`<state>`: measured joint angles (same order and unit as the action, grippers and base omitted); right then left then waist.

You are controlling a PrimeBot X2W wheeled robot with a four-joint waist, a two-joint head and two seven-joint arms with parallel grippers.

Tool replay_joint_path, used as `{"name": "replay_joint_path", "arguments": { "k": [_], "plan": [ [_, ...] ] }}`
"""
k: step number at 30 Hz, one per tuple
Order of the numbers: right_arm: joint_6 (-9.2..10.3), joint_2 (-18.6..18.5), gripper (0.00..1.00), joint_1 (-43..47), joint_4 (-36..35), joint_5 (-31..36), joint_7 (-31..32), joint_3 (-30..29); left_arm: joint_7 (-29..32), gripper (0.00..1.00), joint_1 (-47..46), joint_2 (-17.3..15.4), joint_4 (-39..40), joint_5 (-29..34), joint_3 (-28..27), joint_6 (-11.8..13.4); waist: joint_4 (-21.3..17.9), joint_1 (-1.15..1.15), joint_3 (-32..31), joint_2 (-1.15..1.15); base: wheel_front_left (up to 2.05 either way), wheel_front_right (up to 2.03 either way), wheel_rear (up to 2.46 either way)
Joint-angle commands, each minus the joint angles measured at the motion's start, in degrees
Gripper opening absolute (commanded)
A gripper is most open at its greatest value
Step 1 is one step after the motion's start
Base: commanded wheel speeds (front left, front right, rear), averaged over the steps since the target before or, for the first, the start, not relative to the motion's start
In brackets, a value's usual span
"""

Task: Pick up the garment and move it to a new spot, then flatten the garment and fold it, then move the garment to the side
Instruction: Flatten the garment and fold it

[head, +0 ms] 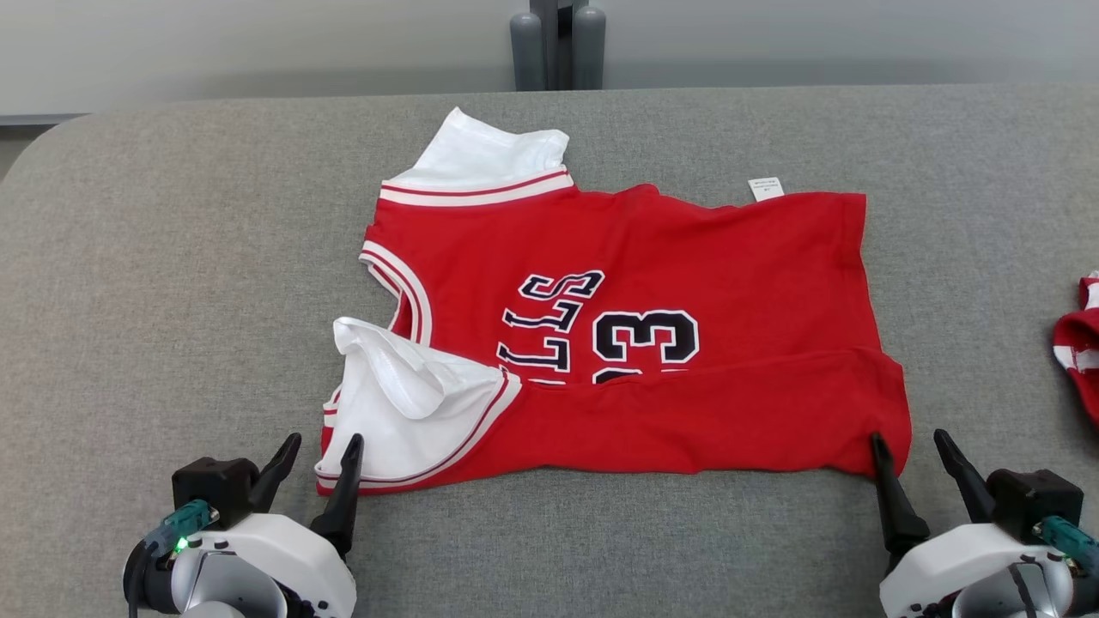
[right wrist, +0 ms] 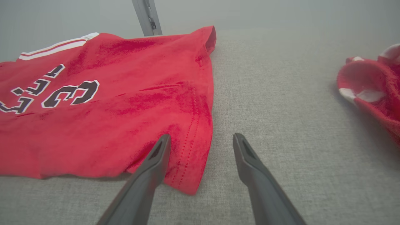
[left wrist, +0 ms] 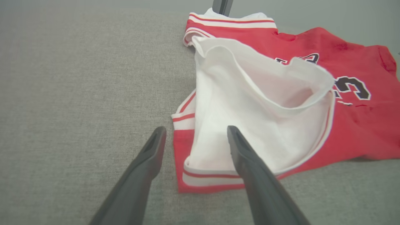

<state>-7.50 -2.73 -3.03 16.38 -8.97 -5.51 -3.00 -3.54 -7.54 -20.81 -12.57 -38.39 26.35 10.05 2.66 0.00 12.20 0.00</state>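
A broad table covered in grey woven fabric (head: 172, 257) is seen stretching across the whole scene, and on its middle a red short-sleeved jersey with white sleeves and black lettering (head: 652, 257) is laid out sideways, collar end to the left and hem to the right. The near long edge of the jersey is folded up over itself, so the lower part of the lettering and the number is covered. One white sleeve (head: 489, 154) is spread at the far left, and the other white sleeve (head: 403, 412) is bunched and puffed up at the near left corner. A second crumpled red-and-white garment (head: 1080, 343) is caught at the right edge of the table, well apart from the jersey. At the near left, the left gripper (head: 324, 439) is held with its dark fingers spread wide, nothing between them, set just at the jersey's near left corner beside the bunched sleeve. At the near right, the right gripper (head: 907, 436) is likewise spread and empty, one finger over the jersey's near right corner and the other over bare table. A small white label (head: 766, 188) is seen at the jersey's far edge.
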Motion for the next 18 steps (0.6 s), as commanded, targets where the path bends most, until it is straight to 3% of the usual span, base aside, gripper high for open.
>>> {"name": "replay_joint_path", "arguments": {
  "k": [1,12,14,15,16,17,18],
  "plan": [
    [0.02,-0.31,1.0,-1.4,1.37,0.1,-0.53,0.37,0.19,1.0,-1.15,0.01,-1.06,-0.7,-0.4,-0.5,0.13,0.0,0.65,0.0,0.0,0.0,0.0],
    [0.02,-0.3,1.0,-4.7,9.31,-2.06,-0.71,3.2,3.41,1.0,-3.46,1.81,-5.57,-4.19,0.18,-3.19,0.32,0.0,1.99,0.0,0.0,0.0,0.0],
    [0.02,-0.27,1.0,-5.27,10.36,-2.6,-0.8,3.77,4.09,0.87,-3.59,2.24,-6.01,-5.16,0.1,-3.56,0.11,0.0,2.06,0.0,0.0,0.0,0.0],
    [0.02,-0.24,0.45,-5.52,10.9,-3.04,-0.44,4.26,4.47,0.37,-3.67,2.25,-6.26,-5.32,0.1,-3.54,0.01,0.0,2.05,0.0,0.0,0.0,0.0],
    [0.02,-0.19,0.19,-5.67,11.15,-3.21,-0.49,4.73,5.15,0.0,-3.56,2.43,-6.49,-6.07,0.2,-3.76,-0.11,0.0,2.04,0.0,0.0,0.0,0.0],
    [0.02,-0.18,0.19,-5.85,11.47,-3.66,-0.6,5.05,5.51,0.0,-3.43,2.58,-6.52,-6.47,0.14,-4.0,-0.19,0.0,2.04,0.0,0.0,0.0,0.0],
    [0.02,-0.17,0.0,-5.92,11.85,-3.76,-0.12,5.33,5.21,0.0,-3.58,2.49,-6.36,-6.33,-0.12,-3.82,-0.22,0.0,2.02,0.0,0.0,0.0,0.0]
  ]
}}
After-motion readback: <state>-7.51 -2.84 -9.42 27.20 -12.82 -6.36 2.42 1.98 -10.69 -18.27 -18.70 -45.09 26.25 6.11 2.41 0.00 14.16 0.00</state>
